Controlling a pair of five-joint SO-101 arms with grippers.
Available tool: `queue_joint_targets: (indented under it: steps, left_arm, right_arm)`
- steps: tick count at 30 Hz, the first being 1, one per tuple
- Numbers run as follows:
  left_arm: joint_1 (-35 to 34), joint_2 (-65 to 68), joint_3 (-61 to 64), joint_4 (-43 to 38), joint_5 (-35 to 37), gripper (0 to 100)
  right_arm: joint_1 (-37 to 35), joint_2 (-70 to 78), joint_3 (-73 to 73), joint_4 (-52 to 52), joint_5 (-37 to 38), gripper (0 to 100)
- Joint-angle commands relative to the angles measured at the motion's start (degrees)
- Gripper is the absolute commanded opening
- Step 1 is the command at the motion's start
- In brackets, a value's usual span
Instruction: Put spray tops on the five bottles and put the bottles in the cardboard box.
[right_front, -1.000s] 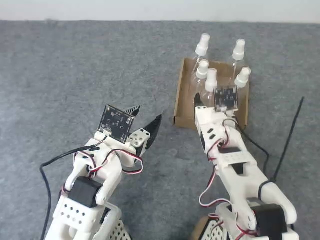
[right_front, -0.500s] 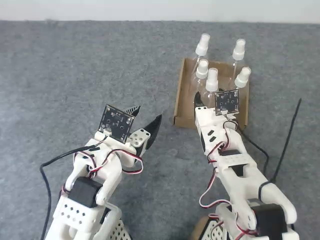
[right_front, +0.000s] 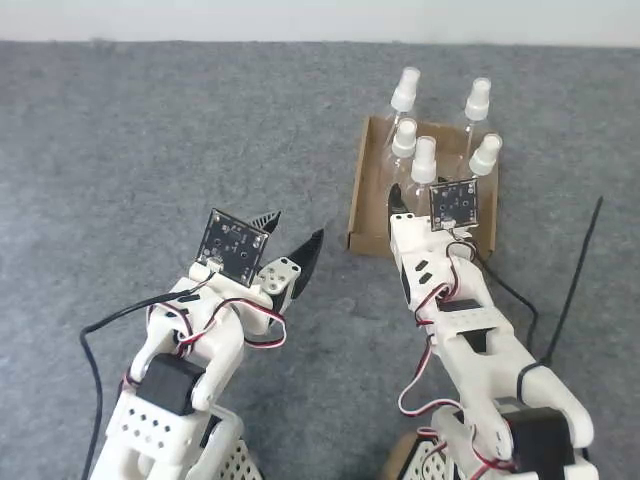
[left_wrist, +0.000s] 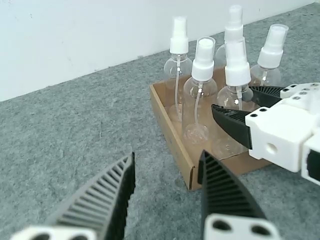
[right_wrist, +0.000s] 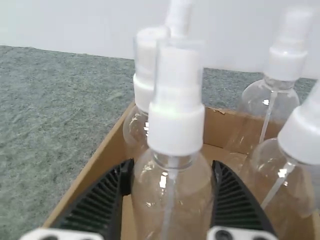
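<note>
Grey carpet (right_front: 150, 130) lies under the cardboard box (right_front: 360, 190), where five spray bottles (left_wrist: 200, 90) stand. Right gripper (right_wrist: 170, 172) jaws sit open around the nearest bottle (right_wrist: 172, 150). Left gripper (left_wrist: 168, 157) jaws gape wide over carpet.

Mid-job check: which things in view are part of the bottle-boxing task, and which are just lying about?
Job:
five bottles with spray tops, standing in the cardboard box
right end effector, straddling the nearest bottle
left end effector, open, away from the box

Lying about:
grey mat
thin black cable
</note>
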Motion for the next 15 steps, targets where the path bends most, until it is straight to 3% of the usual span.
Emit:
queue_joint_targets:
  steps: [1,8,15]
  left_arm:
    - [-0.4,0.1,-0.5,-1.3,-0.4,18]
    - [-0.4,0.1,-0.5,-1.3,-0.4,18]
    - [-0.4,0.1,-0.5,-1.3,-0.4,18]
  right_arm:
    - [-0.5,-0.7,-0.2,-1.5,0.9,16.1]
    - [-0.5,-0.8,-0.2,-1.3,0.9,16.2]
    - [-0.5,-0.5,-0.2,-1.2,0.9,29.2]
